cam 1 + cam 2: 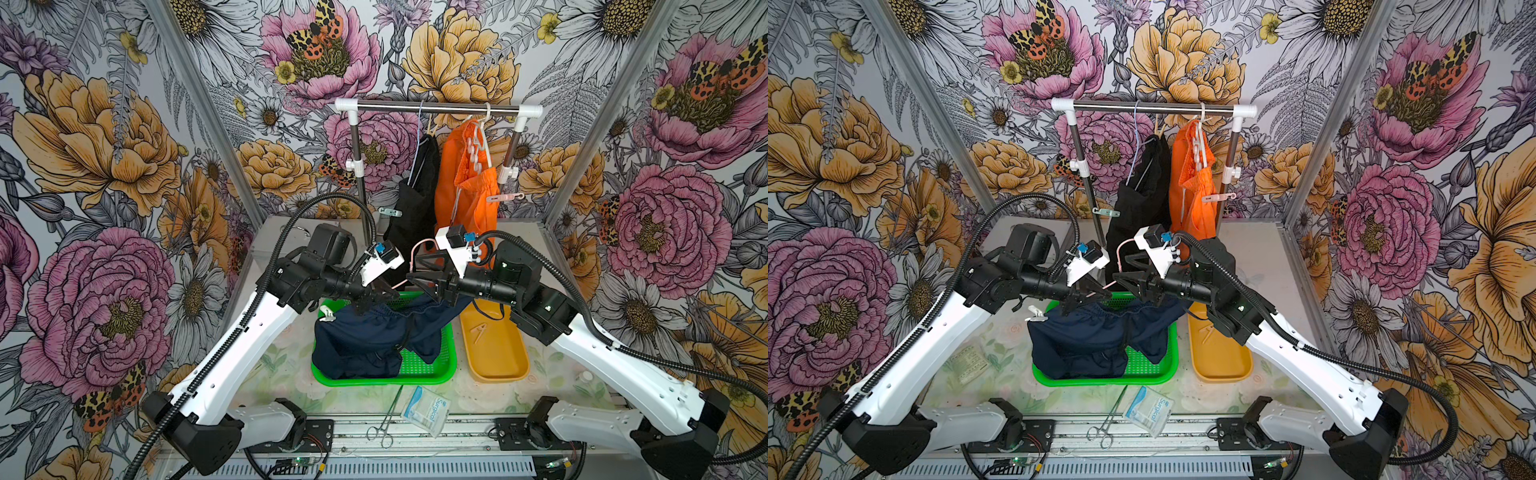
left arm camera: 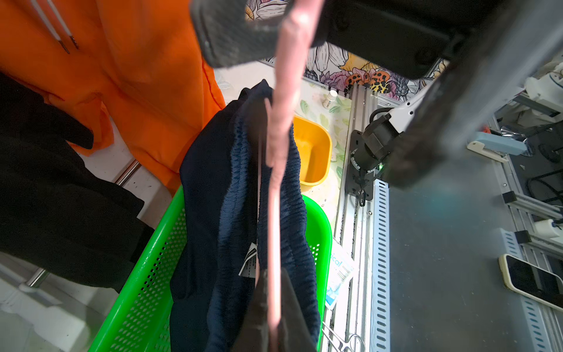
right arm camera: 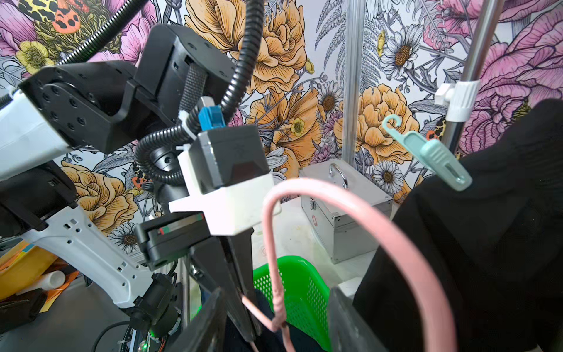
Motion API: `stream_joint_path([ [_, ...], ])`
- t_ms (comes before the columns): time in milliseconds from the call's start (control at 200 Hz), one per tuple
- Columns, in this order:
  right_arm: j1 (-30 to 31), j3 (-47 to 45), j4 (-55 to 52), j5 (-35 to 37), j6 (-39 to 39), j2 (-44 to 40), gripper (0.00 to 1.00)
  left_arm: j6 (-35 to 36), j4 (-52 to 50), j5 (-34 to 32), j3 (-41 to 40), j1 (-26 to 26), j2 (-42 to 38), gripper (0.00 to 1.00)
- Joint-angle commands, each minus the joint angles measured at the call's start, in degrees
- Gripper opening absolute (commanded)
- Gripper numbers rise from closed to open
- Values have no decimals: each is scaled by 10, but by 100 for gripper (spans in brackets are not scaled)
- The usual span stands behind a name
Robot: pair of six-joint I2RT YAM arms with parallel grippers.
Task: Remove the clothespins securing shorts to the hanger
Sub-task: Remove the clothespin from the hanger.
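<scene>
Left tool (image 1: 1086, 296): pressed together, pinching the wire of the pink hanger (image 2: 274, 228) near one shoulder. Right tool (image 1: 415, 268): spread, a finger on either side of the hanger's neck below the hook, with no squeeze that I can make out.

Navy shorts (image 1: 365, 336) hang from that hanger and sag into the green basket (image 1: 374, 381) at desk centre. A white clothespin (image 1: 327, 313) bites the waistband at its 9 o'clock end (the only one I can see on this pair).

Step, as I read it: hanger steadied, pin removal pending. The next move probably needs the right tool to close on the neck, freeing the left to squeeze that pin's tail.

Room:
- 3 o'clock of the basket: the yellow tray (image 1: 494, 353) sits just beside it, holding a wooden clothespin (image 1: 478, 332).
- 12 o'clock: black shorts (image 1: 415, 195) with a teal clothespin (image 1: 390, 212) and orange shorts (image 1: 449, 199) with a pink clothespin (image 1: 505, 197) crowd close.
- 6 o'clock: forceps (image 1: 388, 419) lie on the desk.
</scene>
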Motion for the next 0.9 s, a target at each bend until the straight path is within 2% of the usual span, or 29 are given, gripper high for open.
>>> stream_joint_path([
  [0,5,-11,37,18,-2,3,53,-15,55,10,15,-4,-11,0],
  [130,11,3,48,32,4,27,43,-15,58,12,15,-9,-9,0],
  [195,12,10,49,36,5,41,34,-15,58,11,14,-11,-9,0],
  [250,13,16,49,35,3,50,24,-16,58,10,13,-11,-9,0],
  [350,14,17,51,39,-1,54,0,-26,69,-4,6,-11,-14,0],
  [495,14,9,50,55,-27,49,0,-56,114,-27,-21,-9,-38,0],
  [675,13,23,13,55,-90,48,0,-109,170,-69,-48,3,-91,42],
  [685,13,24,11,56,-93,48,0,-111,171,-69,-48,4,-95,50],
  [705,12,27,6,57,-98,48,0,-114,172,-69,-50,8,-102,76],
  [725,12,30,2,57,-102,49,0,-117,172,-66,-51,12,-109,93],
  [735,11,31,-1,57,-104,49,0,-118,172,-65,-51,14,-113,97],
  [896,-1,34,-11,42,-116,45,0,-137,167,-35,-76,72,-189,99],
])
